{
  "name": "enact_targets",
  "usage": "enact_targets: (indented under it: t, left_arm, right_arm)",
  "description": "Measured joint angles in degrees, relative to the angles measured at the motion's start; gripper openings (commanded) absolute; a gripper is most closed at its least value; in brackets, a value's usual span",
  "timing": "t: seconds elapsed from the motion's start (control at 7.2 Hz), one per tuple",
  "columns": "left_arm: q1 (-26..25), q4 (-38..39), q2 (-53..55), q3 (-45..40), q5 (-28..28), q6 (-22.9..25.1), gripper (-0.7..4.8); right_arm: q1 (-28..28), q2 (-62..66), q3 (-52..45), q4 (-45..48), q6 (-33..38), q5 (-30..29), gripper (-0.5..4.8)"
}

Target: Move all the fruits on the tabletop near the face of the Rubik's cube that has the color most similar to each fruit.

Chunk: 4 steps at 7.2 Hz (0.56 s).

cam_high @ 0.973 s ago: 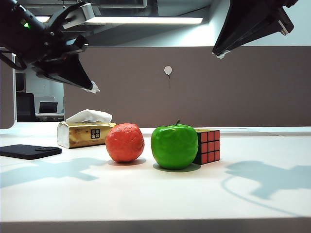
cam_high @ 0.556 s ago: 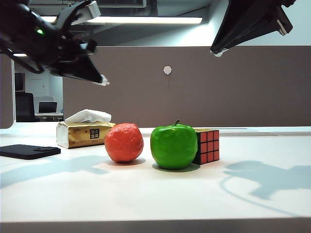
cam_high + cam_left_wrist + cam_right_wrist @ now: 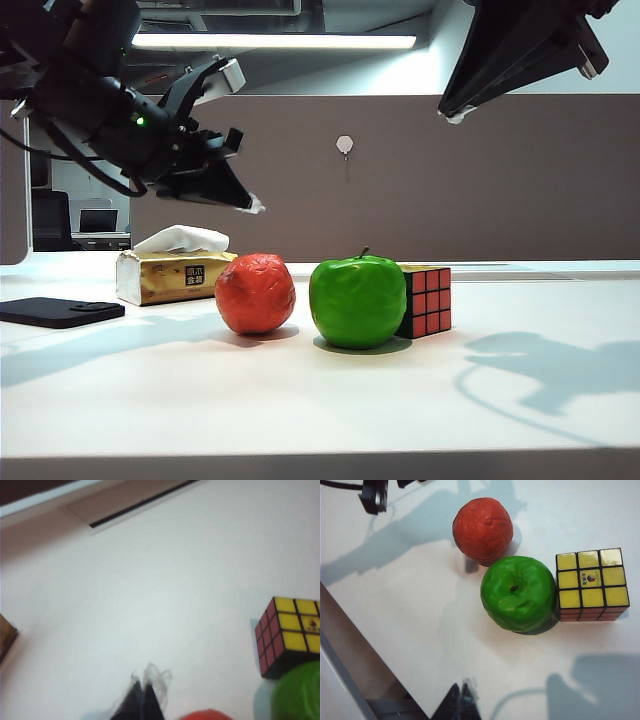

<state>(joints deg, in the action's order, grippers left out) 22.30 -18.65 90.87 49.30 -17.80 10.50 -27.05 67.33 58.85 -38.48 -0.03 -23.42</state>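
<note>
Two closed, empty grippers — left (image 3: 255,208), right (image 3: 452,115) — hover above the table.

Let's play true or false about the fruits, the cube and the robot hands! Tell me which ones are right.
1. The green apple sits right beside the Rubik's cube. True.
2. The orange is on top of the tissue box. False: it rests on the table, in front of the box.
3. The cube's top is yellow. True.
4. The left gripper is holding the orange. False: it hangs above it, shut and empty.
5. The right gripper is up high. True.
</note>
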Motion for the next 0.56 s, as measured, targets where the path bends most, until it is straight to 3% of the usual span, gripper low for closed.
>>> enact_targets:
  t: [0.56]
  left_arm:
    - [0.0, 1.2, 5.3, 2.8, -2.4, -0.9, -0.05]
  right_arm:
    - [0.0, 0.7, 0.0, -5.2, 1.5, -4.2, -0.01]
